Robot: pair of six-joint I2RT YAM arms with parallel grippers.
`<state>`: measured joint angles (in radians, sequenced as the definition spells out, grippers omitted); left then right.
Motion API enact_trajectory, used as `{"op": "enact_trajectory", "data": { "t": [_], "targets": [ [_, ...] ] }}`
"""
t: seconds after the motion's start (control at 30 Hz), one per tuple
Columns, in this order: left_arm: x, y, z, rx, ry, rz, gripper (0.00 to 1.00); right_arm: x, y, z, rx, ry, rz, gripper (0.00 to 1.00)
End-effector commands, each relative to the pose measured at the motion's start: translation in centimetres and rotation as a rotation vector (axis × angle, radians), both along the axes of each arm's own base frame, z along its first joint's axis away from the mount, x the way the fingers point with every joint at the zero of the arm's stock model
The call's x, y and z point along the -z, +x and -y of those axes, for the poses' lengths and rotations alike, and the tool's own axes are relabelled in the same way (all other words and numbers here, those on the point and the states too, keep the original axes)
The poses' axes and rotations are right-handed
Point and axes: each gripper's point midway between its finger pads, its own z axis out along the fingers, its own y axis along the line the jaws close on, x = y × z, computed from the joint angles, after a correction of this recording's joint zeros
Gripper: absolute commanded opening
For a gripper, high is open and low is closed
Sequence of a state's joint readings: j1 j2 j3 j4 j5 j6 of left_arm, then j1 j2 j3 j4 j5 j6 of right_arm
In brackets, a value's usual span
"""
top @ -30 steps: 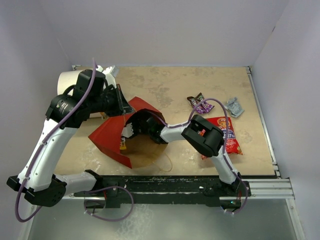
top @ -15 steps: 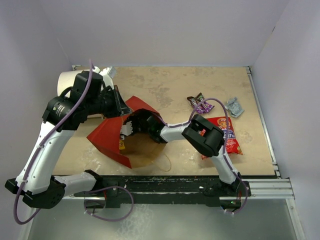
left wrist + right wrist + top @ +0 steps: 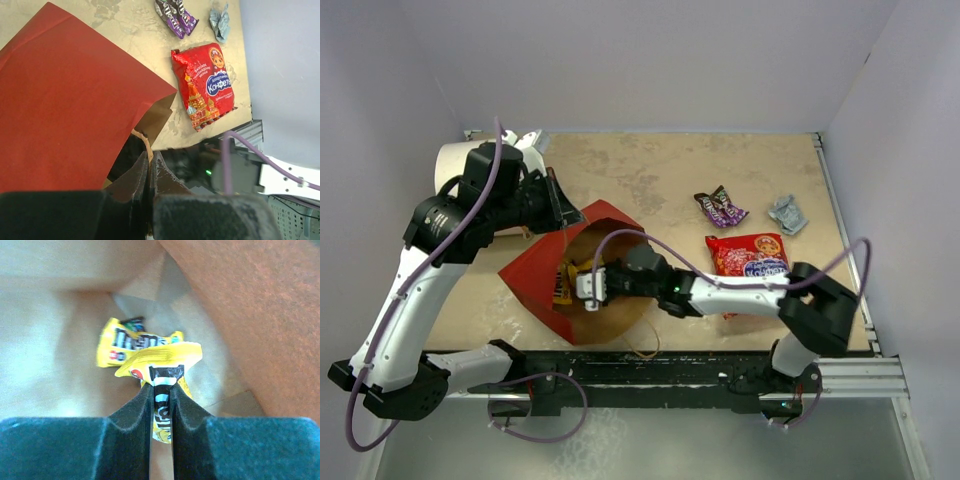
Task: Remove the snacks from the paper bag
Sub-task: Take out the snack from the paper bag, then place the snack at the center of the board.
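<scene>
From above, the red paper bag [image 3: 535, 275] lies on its side on the mottled tan table [image 3: 650, 165], its brown kraft mouth facing the near edge. The left gripper [image 3: 558, 212] is clamped on one of the bag's thin cord handles, beside a white cylinder [image 3: 450, 165]. The right gripper [image 3: 578, 283] reaches into the mouth and is pinched on a yellow candy packet [image 3: 561, 287]; at this size it is hard to tell how many yellow packets lie there. A thin tan cord handle [image 3: 645, 350] loops out at the near rim. Well apart to the right, on the bare table, lie a large flat red packet [image 3: 750, 258], two dark purple candy packets [image 3: 720, 207] and a small silvery wrapper [image 3: 787, 213].

The left wrist camera shows its two fingers pressed together with the bag's tan cord handle between them. The red outer panel fills the left of the view. Beyond it, the red packet with a blue oval logo lies flat, with the purple packets and the silvery wrapper past it.

The right wrist camera looks into the kraft interior. Its fingers are nearly closed, with only the thin yellow candy packet between them, gripped around its middle. Just behind it, a second yellow packet [image 3: 125, 342] rests deep in the bag, touching the held one.
</scene>
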<state>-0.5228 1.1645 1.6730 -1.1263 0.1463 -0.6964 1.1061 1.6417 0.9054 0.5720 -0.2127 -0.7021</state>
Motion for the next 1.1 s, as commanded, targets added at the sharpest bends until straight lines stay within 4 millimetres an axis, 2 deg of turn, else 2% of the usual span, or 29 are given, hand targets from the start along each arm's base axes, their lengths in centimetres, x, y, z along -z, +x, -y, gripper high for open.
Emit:
{"op": "enact_trajectory", "data": {
  "t": [0.0,0.07,0.13,0.3,0.37,0.47,0.5,0.6,0.7,0.8,0.87,0.97,1.0,1.07],
  "targets": [
    [-1.9,1.0,0.2,-0.008,-0.043,0.091,0.00,-2.9,-5.3,3.1,-0.052,0.079,-0.238,0.17],
    [-1.7,1.1,0.1,-0.008,-0.033,0.098,0.00,-5.0,-6.0,5.3,-0.003,0.110,-0.284,0.17],
    [-1.6,1.2,-0.1,-0.007,-0.026,0.110,0.00,-8.1,-6.1,8.2,0.086,0.155,-0.314,0.18],
    [-0.9,1.6,-0.4,-0.012,0.003,0.123,0.00,-15.2,-4.0,15.1,0.360,0.258,-0.256,0.17],
    [-0.7,1.8,-0.5,-0.012,0.017,0.130,0.00,-17.9,-2.9,17.6,0.480,0.314,-0.234,0.12],
    [-0.7,2.0,-0.5,-0.011,0.023,0.135,0.00,-22.3,0.2,21.5,0.731,0.427,-0.141,0.10],
    [-0.8,1.9,-0.5,-0.010,0.021,0.137,0.00,-23.2,1.3,22.6,0.816,0.453,-0.098,0.10],
    [-0.7,1.7,-0.5,-0.007,0.013,0.131,0.00,-24.2,4.7,25.0,1.037,0.489,0.041,0.08],
    [-0.6,1.2,-0.7,-0.015,0.004,0.126,0.00,-23.1,9.5,27.0,1.234,0.512,0.018,0.01],
    [-0.8,0.7,-1.0,-0.023,-0.005,0.121,0.01,-19.5,15.1,28.0,1.359,0.458,-0.132,0.01],
    [-0.9,0.3,-1.1,-0.024,-0.006,0.117,0.01,-15.9,18.4,28.1,1.391,0.353,-0.232,0.03],
    [-0.9,0.1,-1.6,-0.035,0.007,0.115,0.01,-9.7,22.3,29.7,1.507,0.089,-0.325,0.06],
    [-1.0,0.0,-1.7,-0.037,0.012,0.117,0.01,-7.4,22.8,30.5,1.547,-0.035,-0.363,0.06],
    [-1.1,0.1,-1.9,-0.043,0.022,0.119,0.01,-4.2,24.1,32.1,1.609,-0.175,-0.428,0.07]
  ]
}}
